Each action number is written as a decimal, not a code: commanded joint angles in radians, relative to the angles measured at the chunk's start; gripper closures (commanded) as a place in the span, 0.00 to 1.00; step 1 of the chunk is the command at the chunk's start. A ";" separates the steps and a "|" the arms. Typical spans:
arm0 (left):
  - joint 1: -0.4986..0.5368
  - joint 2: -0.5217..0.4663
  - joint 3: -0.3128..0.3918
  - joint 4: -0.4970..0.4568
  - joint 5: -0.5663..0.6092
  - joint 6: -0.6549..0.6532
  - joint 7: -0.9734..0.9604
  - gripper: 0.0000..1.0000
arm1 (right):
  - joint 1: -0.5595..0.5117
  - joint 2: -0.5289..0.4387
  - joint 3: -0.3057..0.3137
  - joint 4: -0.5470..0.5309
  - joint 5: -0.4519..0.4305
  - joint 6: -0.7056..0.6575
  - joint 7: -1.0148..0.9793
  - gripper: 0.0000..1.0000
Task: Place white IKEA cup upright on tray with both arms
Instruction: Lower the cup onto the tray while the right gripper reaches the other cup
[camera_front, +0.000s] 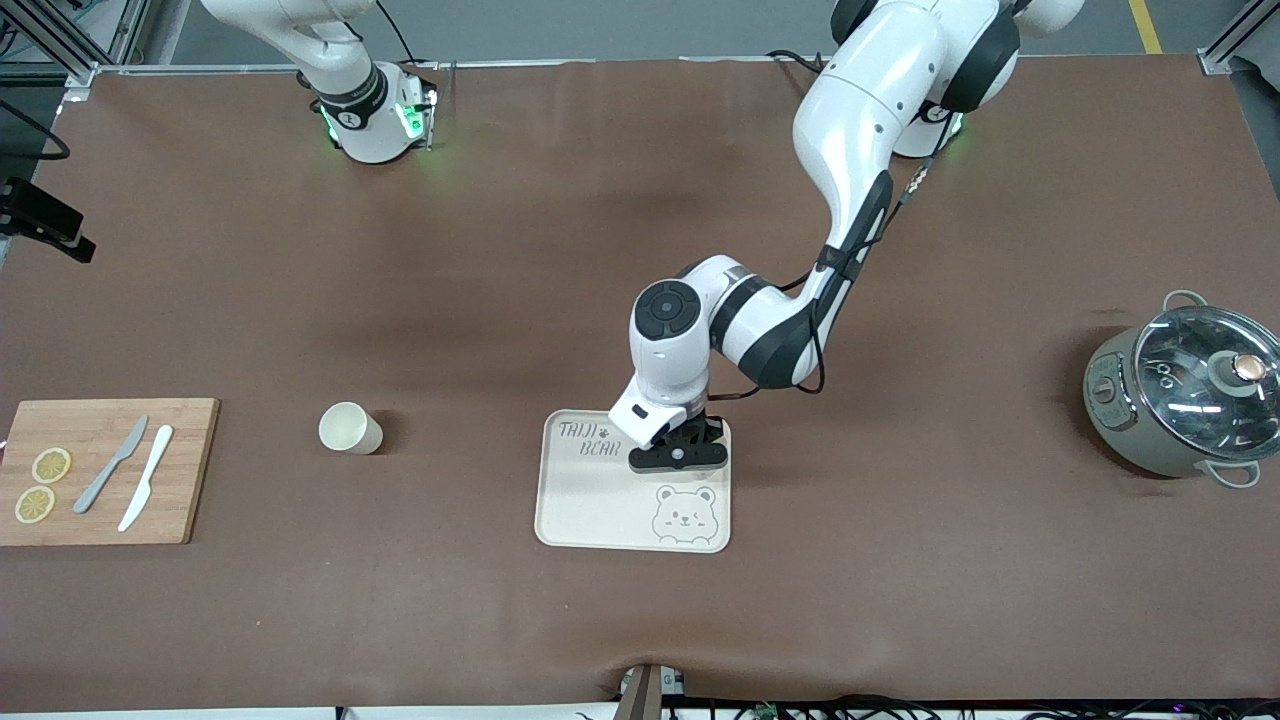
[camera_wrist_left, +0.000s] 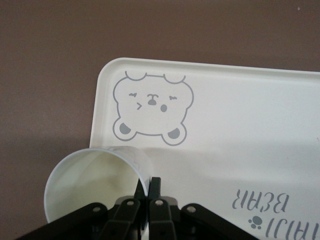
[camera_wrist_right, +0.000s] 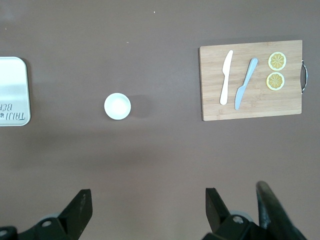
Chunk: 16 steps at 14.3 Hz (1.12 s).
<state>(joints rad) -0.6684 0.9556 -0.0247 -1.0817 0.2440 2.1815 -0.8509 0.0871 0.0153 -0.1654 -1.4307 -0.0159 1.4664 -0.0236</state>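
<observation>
In the left wrist view my left gripper (camera_wrist_left: 148, 184) is shut on the rim wall of a white cup (camera_wrist_left: 90, 185), one finger inside it and one outside. The cup's mouth faces up, at the cream bear tray's (camera_wrist_left: 240, 130) edge toward the left arm's end. From the front, the left gripper (camera_front: 680, 455) hovers low over the tray (camera_front: 600, 510) and hides that cup. Another white cup (camera_front: 350, 428) (camera_wrist_right: 117, 106) stands upright on the mat between tray and cutting board. My right gripper (camera_wrist_right: 147, 200) hangs open and empty high over bare mat.
A bamboo cutting board (camera_front: 185, 470) (camera_wrist_right: 290, 107) at the right arm's end holds a grey knife (camera_front: 110, 465), a white knife (camera_front: 147, 478) and two lemon slices (camera_front: 50, 465). A lidded pot (camera_front: 1190, 400) stands at the left arm's end.
</observation>
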 joint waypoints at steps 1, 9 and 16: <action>-0.020 0.038 0.023 0.034 -0.017 0.040 -0.034 1.00 | -0.018 0.011 0.006 0.015 0.019 0.002 0.007 0.00; -0.033 0.071 0.029 0.023 -0.012 0.050 -0.036 1.00 | -0.006 0.017 0.007 0.015 0.002 0.003 0.002 0.00; -0.034 0.075 0.028 0.014 -0.011 -0.048 -0.011 1.00 | -0.004 0.054 0.009 0.007 0.016 0.040 0.005 0.00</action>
<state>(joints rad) -0.6915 0.9974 -0.0107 -1.0729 0.2441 2.1826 -0.8677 0.0869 0.0406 -0.1617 -1.4318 -0.0151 1.4911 -0.0237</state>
